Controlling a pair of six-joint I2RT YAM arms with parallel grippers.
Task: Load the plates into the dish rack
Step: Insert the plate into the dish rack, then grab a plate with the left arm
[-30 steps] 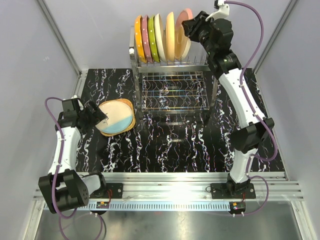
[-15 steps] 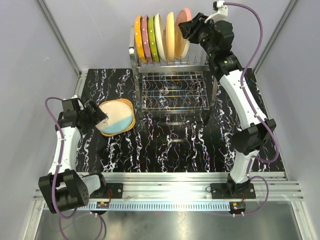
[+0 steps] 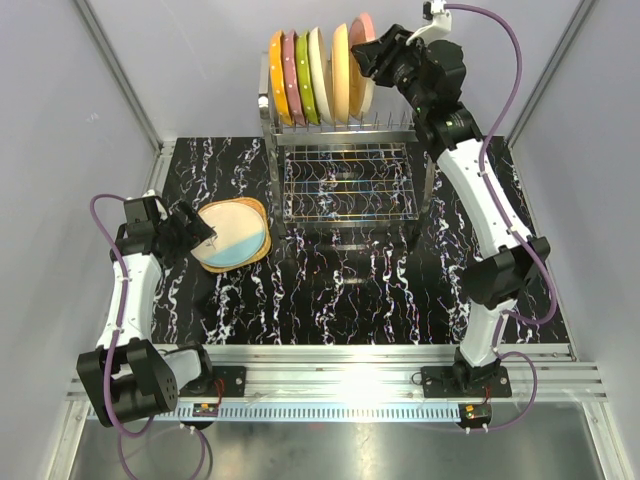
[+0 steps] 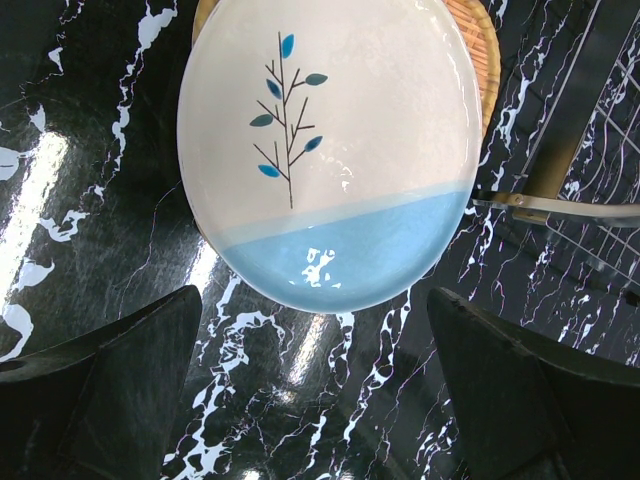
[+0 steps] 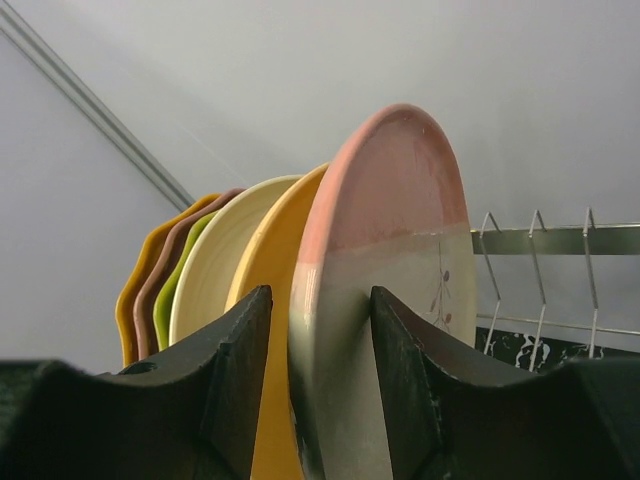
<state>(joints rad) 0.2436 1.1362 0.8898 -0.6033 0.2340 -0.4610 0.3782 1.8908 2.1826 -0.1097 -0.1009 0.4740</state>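
**Pink-topped plate straightens in the rack**

A black, white-veined worktop (image 3: 350,290) sits between pale grey walls. At its far edge the dish rack (image 3: 345,135) holds five upright plates (image 3: 305,80). The right hand (image 3: 373,52) loosely straddles a sixth, the pink-and-cream plate (image 3: 362,40), now more upright than a second ago. The left hand (image 3: 200,234) hangs spread over a blue-and-cream plate (image 3: 235,245), unmoved.

Tan plate (image 4: 484,55) mostly beneath top plate (image 4: 330,150)

My counter (image 3: 345,300) is black, marble-patterned, threaded with white veins, and glossy under light from overhead. Pale lavender-grey walls (image 3: 200,70) close me in behind and on both sides, with slim aluminium posts (image 3: 118,75) slanting up the back corners. A ribbed metal rail (image 3: 340,385) along the near edge catches bright glare.
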